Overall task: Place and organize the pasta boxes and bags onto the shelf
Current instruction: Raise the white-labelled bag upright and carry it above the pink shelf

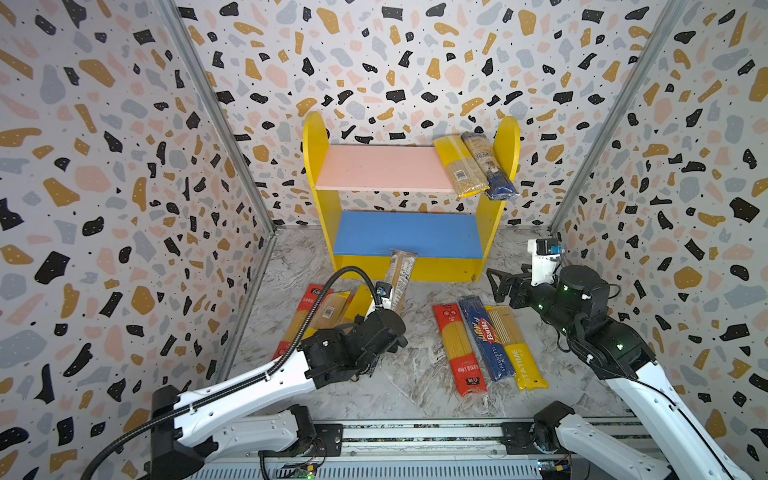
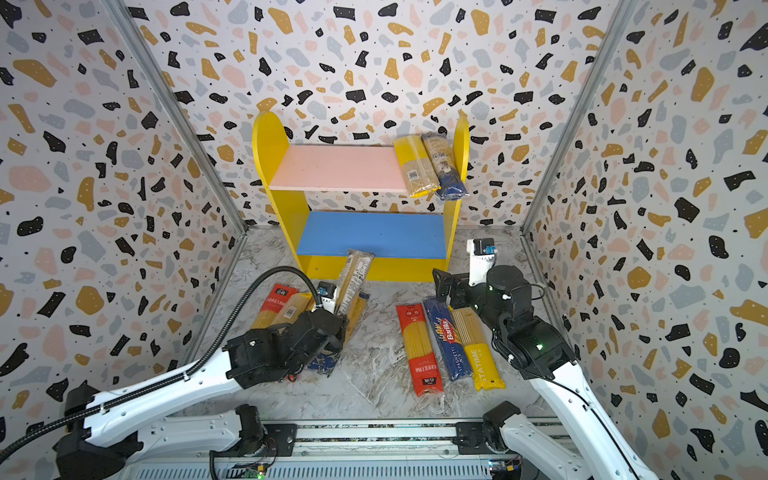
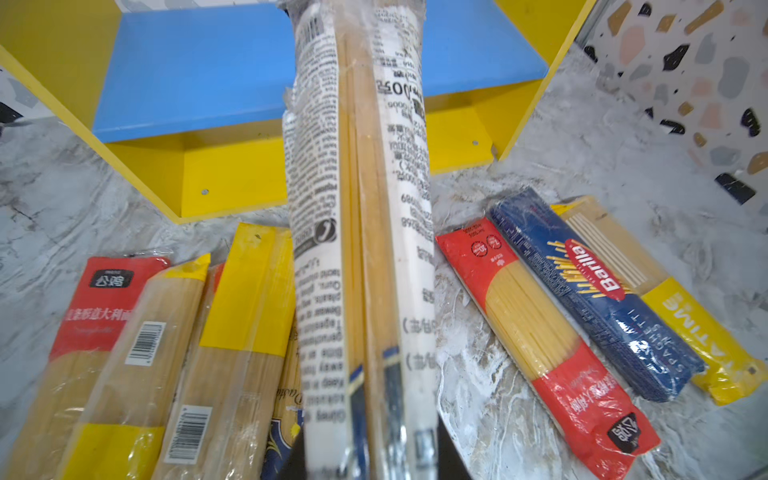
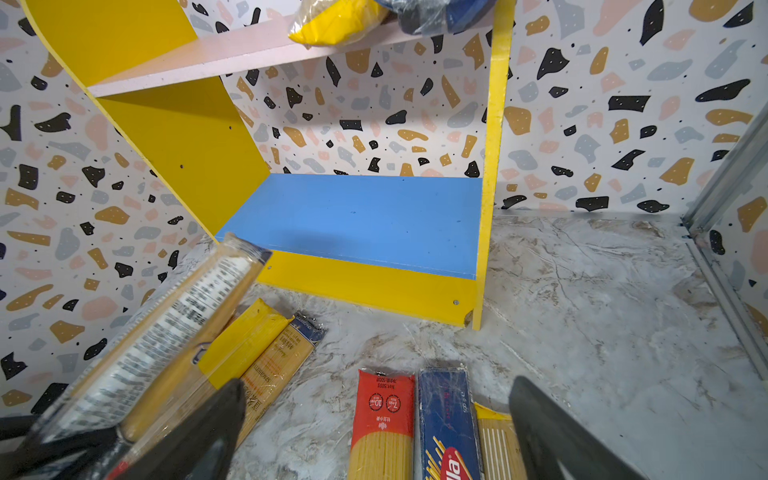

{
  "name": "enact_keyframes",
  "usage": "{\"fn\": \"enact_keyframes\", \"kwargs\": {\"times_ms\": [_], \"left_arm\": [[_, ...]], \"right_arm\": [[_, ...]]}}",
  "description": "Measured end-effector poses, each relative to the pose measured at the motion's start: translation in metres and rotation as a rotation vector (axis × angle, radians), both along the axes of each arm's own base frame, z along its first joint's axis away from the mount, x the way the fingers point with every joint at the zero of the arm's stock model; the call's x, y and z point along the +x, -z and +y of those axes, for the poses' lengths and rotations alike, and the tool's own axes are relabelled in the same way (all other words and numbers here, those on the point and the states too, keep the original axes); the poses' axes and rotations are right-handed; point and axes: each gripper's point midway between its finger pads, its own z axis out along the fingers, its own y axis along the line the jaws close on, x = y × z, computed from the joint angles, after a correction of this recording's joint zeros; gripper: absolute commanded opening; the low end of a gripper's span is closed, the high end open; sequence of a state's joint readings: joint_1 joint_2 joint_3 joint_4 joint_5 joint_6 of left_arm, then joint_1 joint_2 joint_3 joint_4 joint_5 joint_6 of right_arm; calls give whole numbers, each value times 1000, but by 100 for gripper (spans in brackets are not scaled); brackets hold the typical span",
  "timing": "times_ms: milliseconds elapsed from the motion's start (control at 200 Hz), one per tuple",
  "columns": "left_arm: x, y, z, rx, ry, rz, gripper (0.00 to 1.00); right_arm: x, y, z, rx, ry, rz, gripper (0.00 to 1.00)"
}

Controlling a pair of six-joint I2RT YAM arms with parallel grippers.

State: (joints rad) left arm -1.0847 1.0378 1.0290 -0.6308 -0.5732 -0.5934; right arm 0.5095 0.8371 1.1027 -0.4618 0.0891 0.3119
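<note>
My left gripper (image 3: 370, 461) is shut on the lower end of a clear spaghetti pack with white print (image 1: 400, 274). The pack tilts up, and its far end reaches the front edge of the shelf's blue lower board (image 1: 407, 232). On the right end of the pink upper board (image 1: 382, 166) lie a yellow-ended pack (image 1: 459, 166) and a dark-blue-ended pack (image 1: 490, 166). A red pack (image 1: 459, 349), the blue Barilla pack (image 1: 486, 340) and the yellow STATIME pack (image 1: 515, 349) lie side by side on the floor. My right gripper (image 1: 500, 286) hangs open above their far ends.
Several more packs (image 1: 320, 316), red-ended and yellow-ended, lie in a heap on the marble floor (image 1: 415, 374) under my left arm. Patterned walls close in at the back and on both sides. The shelf (image 2: 270, 137) stands against the back wall.
</note>
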Motion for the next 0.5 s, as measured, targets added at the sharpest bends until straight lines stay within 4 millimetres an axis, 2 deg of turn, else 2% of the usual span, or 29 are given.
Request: {"fn": "enact_keyframes", "kwargs": {"times_ms": [245, 496], "left_arm": [[-7, -71, 23, -84, -5, -101, 0], [-8, -122, 38, -95, -8, -181, 0]], "right_arm": [[3, 5, 4, -4, -13, 16, 99], [2, -10, 6, 14, -22, -11, 99]]}}
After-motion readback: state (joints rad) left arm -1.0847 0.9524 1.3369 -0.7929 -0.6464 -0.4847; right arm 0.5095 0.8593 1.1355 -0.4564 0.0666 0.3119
